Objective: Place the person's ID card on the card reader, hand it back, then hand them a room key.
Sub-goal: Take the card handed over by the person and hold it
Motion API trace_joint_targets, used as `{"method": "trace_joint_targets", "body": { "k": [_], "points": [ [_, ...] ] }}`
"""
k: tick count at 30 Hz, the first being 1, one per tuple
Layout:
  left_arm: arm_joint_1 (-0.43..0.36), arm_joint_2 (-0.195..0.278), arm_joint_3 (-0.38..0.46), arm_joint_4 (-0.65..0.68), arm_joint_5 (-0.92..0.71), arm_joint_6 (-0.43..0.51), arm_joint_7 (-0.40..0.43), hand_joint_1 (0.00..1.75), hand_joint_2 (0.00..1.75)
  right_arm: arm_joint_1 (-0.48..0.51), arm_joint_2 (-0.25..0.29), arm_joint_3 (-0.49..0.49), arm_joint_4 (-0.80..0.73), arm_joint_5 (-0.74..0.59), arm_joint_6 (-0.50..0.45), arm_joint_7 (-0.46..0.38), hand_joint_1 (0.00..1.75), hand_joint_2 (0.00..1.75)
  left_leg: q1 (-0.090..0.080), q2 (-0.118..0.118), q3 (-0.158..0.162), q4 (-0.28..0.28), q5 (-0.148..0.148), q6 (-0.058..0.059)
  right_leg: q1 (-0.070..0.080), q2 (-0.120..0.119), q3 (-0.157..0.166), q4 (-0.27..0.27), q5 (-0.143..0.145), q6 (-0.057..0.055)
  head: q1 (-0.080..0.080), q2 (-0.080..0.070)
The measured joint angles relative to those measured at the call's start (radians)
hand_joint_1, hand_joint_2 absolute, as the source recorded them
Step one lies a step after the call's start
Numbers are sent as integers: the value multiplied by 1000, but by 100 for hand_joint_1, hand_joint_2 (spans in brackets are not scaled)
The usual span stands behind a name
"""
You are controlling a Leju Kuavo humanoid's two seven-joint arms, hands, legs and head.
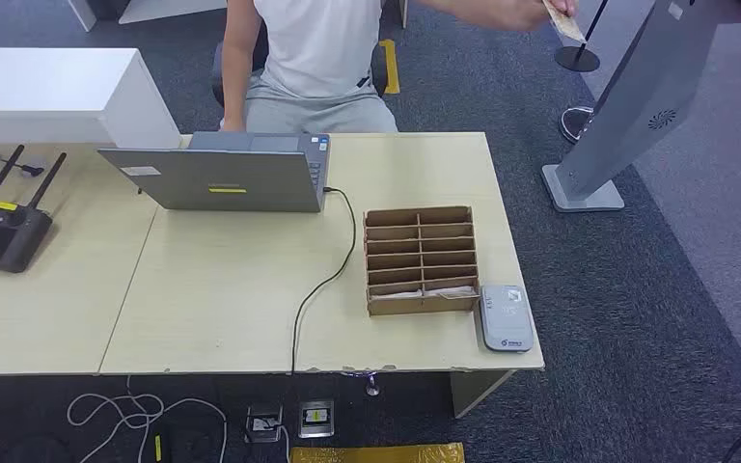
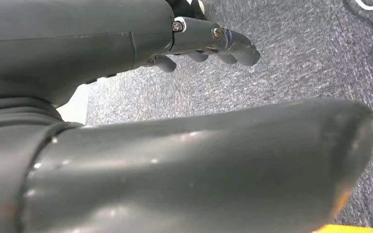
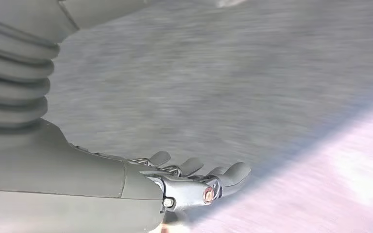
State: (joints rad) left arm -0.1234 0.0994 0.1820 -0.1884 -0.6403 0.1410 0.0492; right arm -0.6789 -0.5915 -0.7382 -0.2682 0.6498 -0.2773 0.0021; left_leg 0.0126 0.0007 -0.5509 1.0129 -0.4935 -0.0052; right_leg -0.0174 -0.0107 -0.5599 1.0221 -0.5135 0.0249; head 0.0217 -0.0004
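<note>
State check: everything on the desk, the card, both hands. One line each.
laptop: open, cable plugged in
card reader: nothing on it
cardboard organizer: upright on the desk, cards in the slots nearest the robot
remote controller: antennas up
ID card: held out by the person's hand
left hand: holds nothing, over the carpet
right hand: holds nothing, image blurred

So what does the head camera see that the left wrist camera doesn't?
The head view alone shows the wooden table with the laptop, the cardboard slot box, the grey card reader beside it, a black remote controller, and a seated person holding a card out to the side. The left wrist view alone shows the left hand, holding nothing, fingers apart. Both show the grey carpet.
</note>
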Motion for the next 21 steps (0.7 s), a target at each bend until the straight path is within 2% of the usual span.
{"method": "trace_joint_targets", "body": {
  "k": [6, 11, 15, 19, 21],
  "points": [
    [-1, -3, 0, 0, -1, 5, -2, 0, 0, -152, -27, 48, -36, -32, -15, -62, 0, 175, 0, -2, -1, 0, 0, 0, 0, -3, 0, 0, 0, 0, 0, 0],
    [-1, -5, 0, 0, -15, 8, -10, 0, 0, -245, -35, 149, -93, -94, -30, -142, 0, 175, 0, -4, -2, 0, 1, 1, 0, -5, 0, 0, 0, 0, 0, 0],
    [-3, -4, 0, 0, -28, 7, -13, 0, 0, -284, -20, 300, -200, -115, -77, -196, 0, 175, 0, -4, -3, 0, 1, 1, 0, -5, -1, 1, 0, 0, 0, 0],
    [-6, -3, 0, 0, -35, 6, -18, 0, 0, -300, 12, 506, -356, -91, -137, -206, 0, 175, 1, -4, -3, 0, 1, 0, 1, -5, -1, 2, 0, 0, 0, 0],
    [-7, -3, 0, 0, -38, 5, -22, 0, 0, -296, 25, 577, -419, -58, -160, -213, 0, 175, 1, -6, -3, 0, 2, 0, 1, -7, 0, 2, 0, 0, 0, 0]
  ]
}}
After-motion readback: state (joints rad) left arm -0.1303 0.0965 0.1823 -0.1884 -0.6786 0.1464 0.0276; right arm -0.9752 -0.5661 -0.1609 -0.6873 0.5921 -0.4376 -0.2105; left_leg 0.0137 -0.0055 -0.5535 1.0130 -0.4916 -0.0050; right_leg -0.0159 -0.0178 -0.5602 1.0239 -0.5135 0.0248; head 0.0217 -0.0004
